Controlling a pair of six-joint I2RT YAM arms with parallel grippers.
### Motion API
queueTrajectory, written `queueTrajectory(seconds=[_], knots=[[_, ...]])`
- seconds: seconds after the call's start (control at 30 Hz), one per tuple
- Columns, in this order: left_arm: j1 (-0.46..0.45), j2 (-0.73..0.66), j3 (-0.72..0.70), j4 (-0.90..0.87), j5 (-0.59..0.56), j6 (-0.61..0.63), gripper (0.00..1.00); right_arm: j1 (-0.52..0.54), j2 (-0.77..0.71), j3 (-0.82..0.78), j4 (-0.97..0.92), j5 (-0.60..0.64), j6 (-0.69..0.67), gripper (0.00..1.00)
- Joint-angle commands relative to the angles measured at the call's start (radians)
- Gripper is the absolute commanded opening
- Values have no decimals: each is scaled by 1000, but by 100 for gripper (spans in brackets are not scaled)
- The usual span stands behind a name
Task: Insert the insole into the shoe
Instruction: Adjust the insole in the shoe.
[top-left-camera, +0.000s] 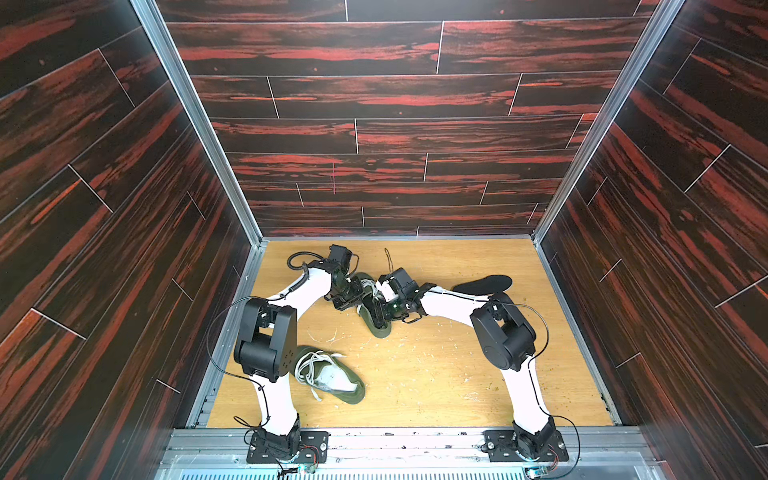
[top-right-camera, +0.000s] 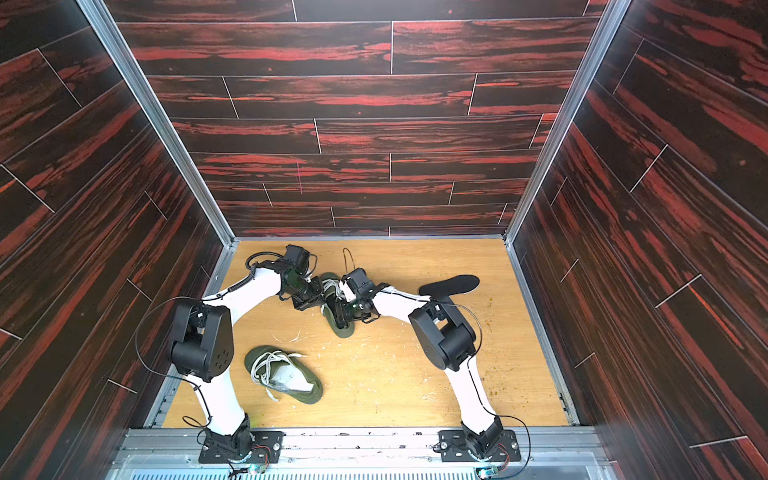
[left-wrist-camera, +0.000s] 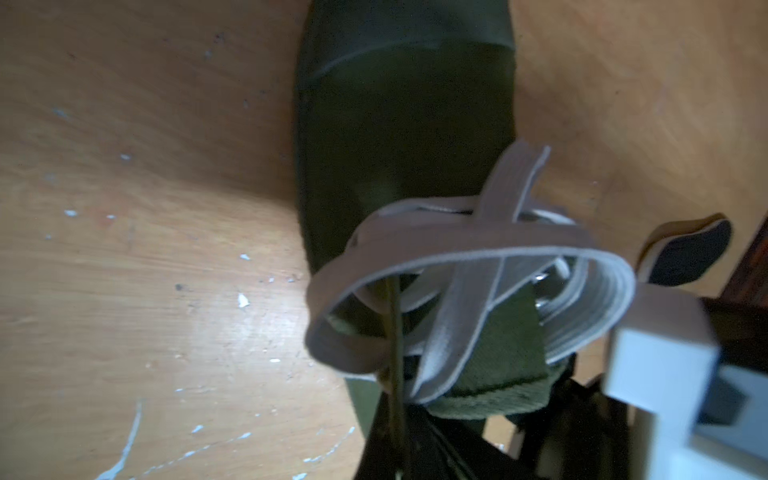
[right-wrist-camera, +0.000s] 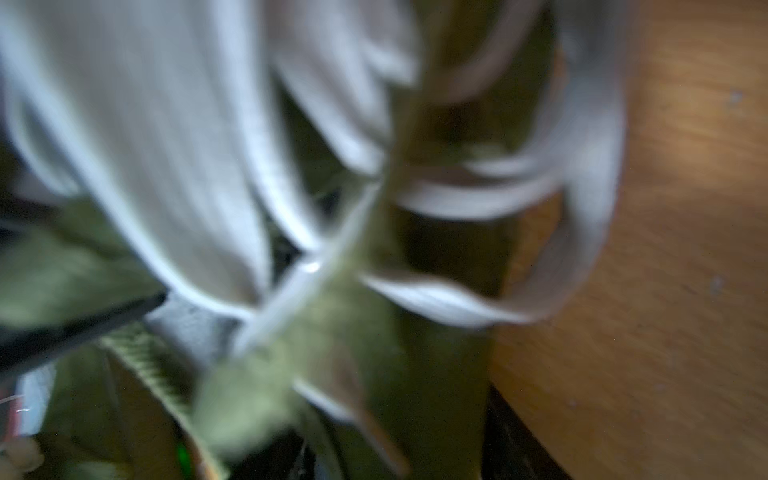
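This is a robot test cell in a lab: walls (top-left-camera: 395, 104) of red-black wood-grain panels set in aluminium posts (top-left-camera: 195, 120) box in a scratched, paint-flecked plywood floor (top-left-camera: 436, 374). The left arm (top-left-camera: 266, 340) and right arm (top-left-camera: 503, 336) are bolted to a metal rail (top-left-camera: 407, 442) at the near edge.

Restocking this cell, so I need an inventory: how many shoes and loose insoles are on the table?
Green shoes: 2, the far shoe and the near shoe
Loose insoles: 1, the black insole
Total: 3

Scuffed wooden table (top-left-camera: 436, 374), dark red wood-grain walls (top-left-camera: 374, 104), aluminium corner posts (top-left-camera: 201, 124), spare olive white-laced shoe (top-left-camera: 332, 376) on the table.
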Motion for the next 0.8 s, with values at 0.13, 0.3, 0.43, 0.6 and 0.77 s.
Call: queueTrajectory(seconds=[0.13,0.3,0.43,0.6,0.77], knots=[[27,-112,31,88,150,-108,0,35,69,-62,-111,139,21,55],[65,-129,37,14,109,-72,0,28,50,-106,-90,174,47,55],[78,-129,24,-47,36,-30,0,10,24,-134,-56,136,72,56],[88,-169,-29,-24,6,-47,0,-28,-24,-144,-18,59,100,57],[127,-202,-56,-2,25,-54,0,-61,-14,-149,-42,97,85,56]])
